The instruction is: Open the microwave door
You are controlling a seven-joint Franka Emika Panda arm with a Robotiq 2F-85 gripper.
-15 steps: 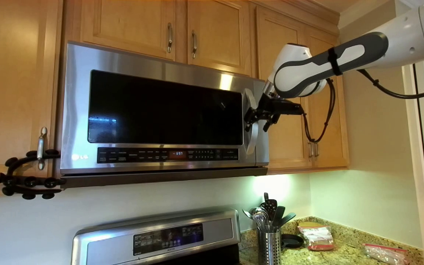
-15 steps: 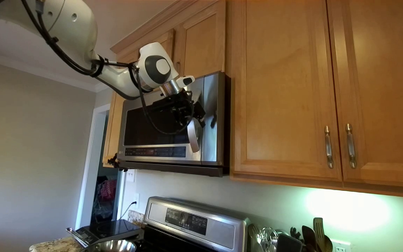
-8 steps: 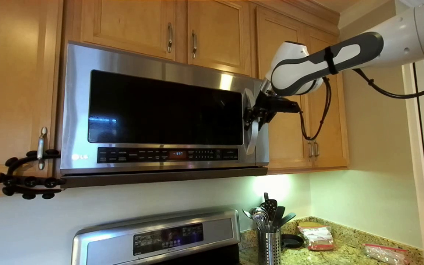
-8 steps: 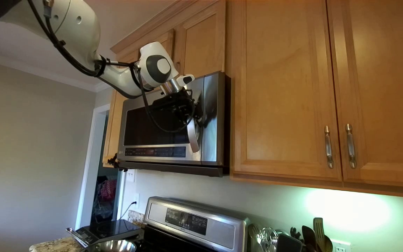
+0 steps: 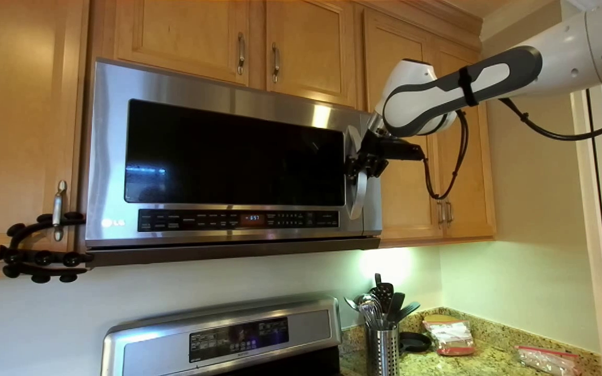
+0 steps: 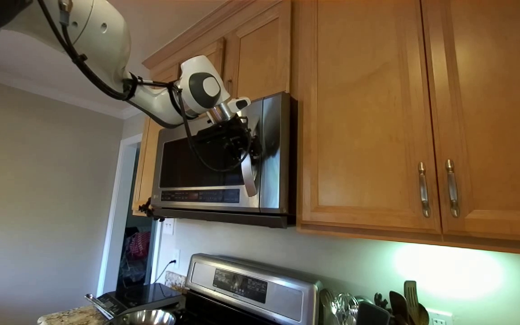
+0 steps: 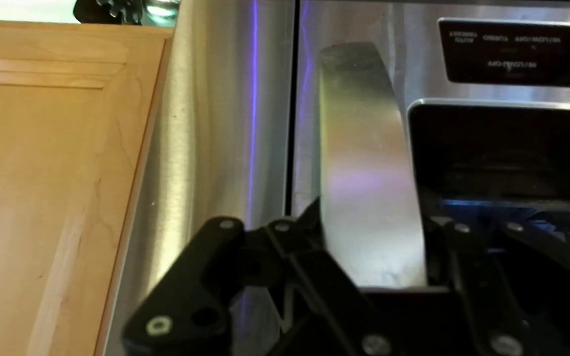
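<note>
The microwave door (image 5: 233, 151) is a steel-framed panel with a dark glass window, and it lies flush with the microwave body in both exterior views. Its curved metal handle (image 5: 358, 201) runs vertically along the edge nearest my arm. My gripper (image 5: 361, 175) is at the handle's mid-height, its black fingers drawn in on either side. In the wrist view, which stands upside down, the handle (image 7: 366, 148) passes between the fingers, close against both of its edges. Behind the handle the fingertips are hidden. The same grip on the handle (image 6: 249, 176) is partly covered by a cable in an exterior view.
Wooden cabinets (image 5: 306, 47) surround the microwave above and at the sides. A black flexible tripod (image 5: 45, 256) hangs by the microwave's far lower corner. Below are the stove (image 5: 228, 339) and a utensil holder (image 5: 383, 350). A cable (image 6: 192, 151) loops beside the gripper.
The gripper's fingers have come together around the handle from a wide stance. The arm has shifted slightly toward the microwave, mostly in the first half second. The door has not moved.
</note>
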